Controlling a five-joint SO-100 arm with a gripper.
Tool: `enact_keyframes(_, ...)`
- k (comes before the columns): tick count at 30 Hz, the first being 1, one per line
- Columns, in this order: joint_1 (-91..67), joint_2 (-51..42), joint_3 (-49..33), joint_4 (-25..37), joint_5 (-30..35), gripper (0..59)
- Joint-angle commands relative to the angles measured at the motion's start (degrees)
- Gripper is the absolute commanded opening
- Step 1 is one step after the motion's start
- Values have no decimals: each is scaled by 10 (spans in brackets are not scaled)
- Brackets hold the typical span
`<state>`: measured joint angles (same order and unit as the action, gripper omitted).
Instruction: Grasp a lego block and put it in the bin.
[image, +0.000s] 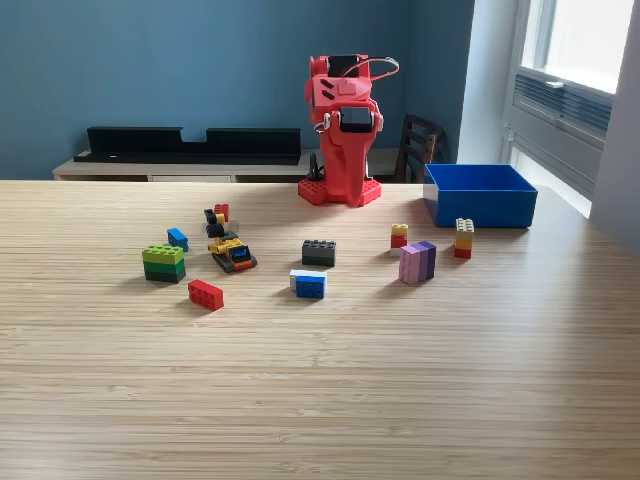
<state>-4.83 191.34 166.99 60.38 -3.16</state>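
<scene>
**Arm folded at the back, blocks spread out in front**

Your red arm sat folded up at the far edge of the wooden desk. The jaws were shut on nothing, tucked down beside the base.

The blue bin stood just beside the arm, on the exterior view's right, near the desk's right edge. It was a smooth plastic box with low straight walls, and no block showed above its rim.

The lego blocks lay in a loose row across the middle of the desk. A green stack and a red brick lay on the exterior view's left. A dark grey block and a white and blue block lay in the middle. A short and a tall yellow and red stack stood nearest the bin.

You had lots of bare, stripy wood in front of the blocks, and open gaps between most of them.
</scene>
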Motion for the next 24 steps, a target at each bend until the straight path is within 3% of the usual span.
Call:
enact_keyframes(1,-4,-26,-91,17,11,0)
enact_keyframes(11,7,-294,-267,54,38,0)
enact_keyframes(18,21,-430,-394,121,27,3)
enact_keyframes(21,25,-469,-454,163,33,47)
enact_keyframes(24,25,-506,-503,200,29,185)
